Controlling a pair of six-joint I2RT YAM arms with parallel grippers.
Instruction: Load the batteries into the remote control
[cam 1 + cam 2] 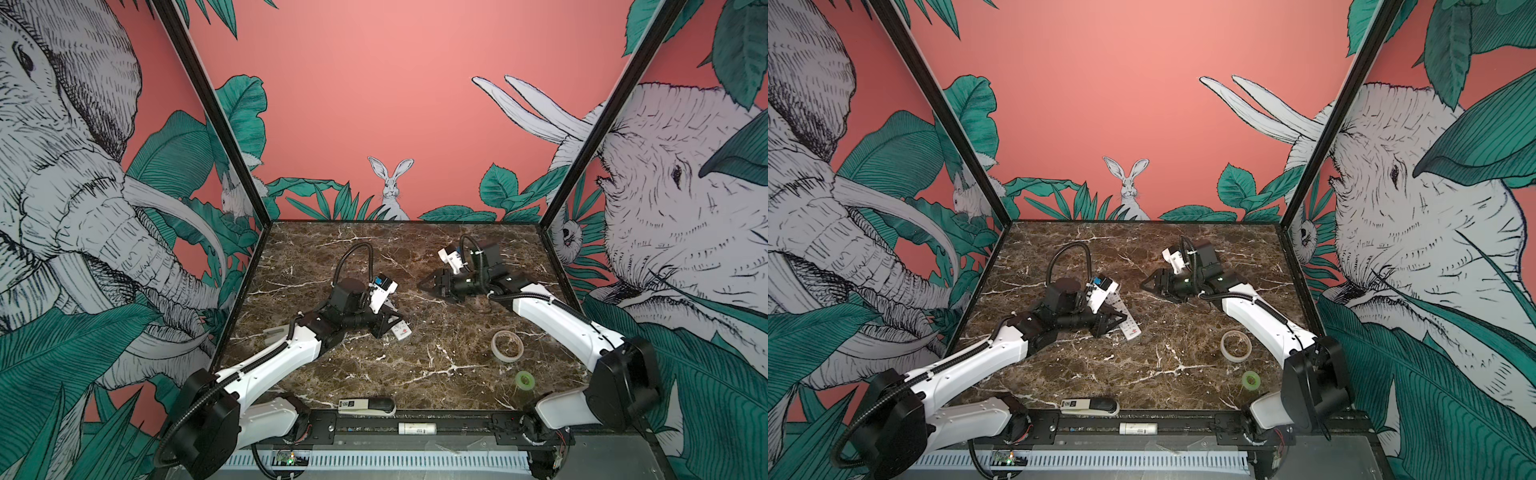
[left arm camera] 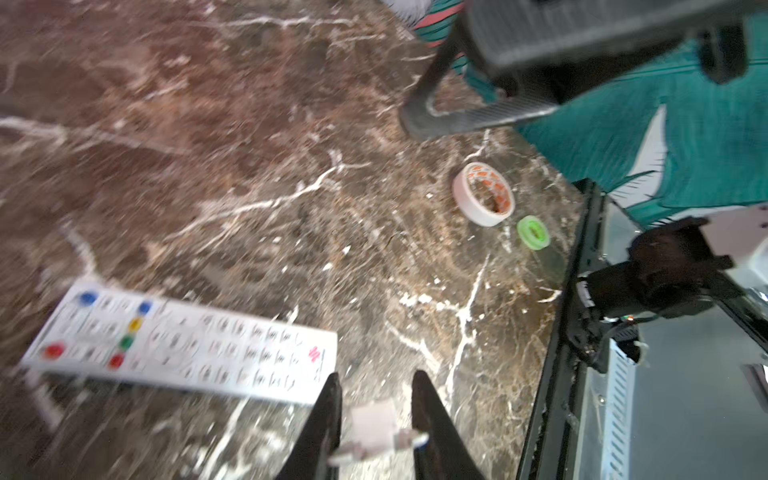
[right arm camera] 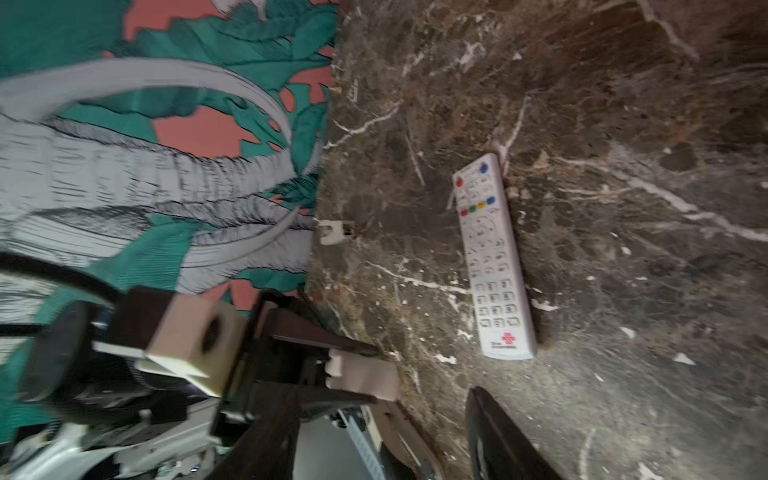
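The white remote control (image 1: pixel 402 331) (image 1: pixel 1130 330) lies buttons up on the marble, left of centre, and shows in full in the left wrist view (image 2: pixel 178 349) and the right wrist view (image 3: pixel 494 257). Just above its logo end hangs my left gripper (image 1: pixel 395 322) (image 1: pixel 1119 319) (image 2: pixel 376 376), shut on a small plain white cover piece (image 2: pixel 372 422) (image 3: pixel 365 374). Farther back and to the right, my right gripper (image 1: pixel 422 286) (image 1: pixel 1144 286) (image 3: pixel 386 415) is high over bare marble, open and empty, pointing toward the left gripper. The batteries are out of view.
A beige tape roll (image 1: pixel 507 345) and a small green roll (image 1: pixel 525 380) lie at the right front. A white-and-black stapler (image 1: pixel 365 406) sits at the front edge, with a white labelled tube (image 1: pixel 417 428) on the rail below. A small white clip (image 3: pixel 332 232) lies by the left wall.
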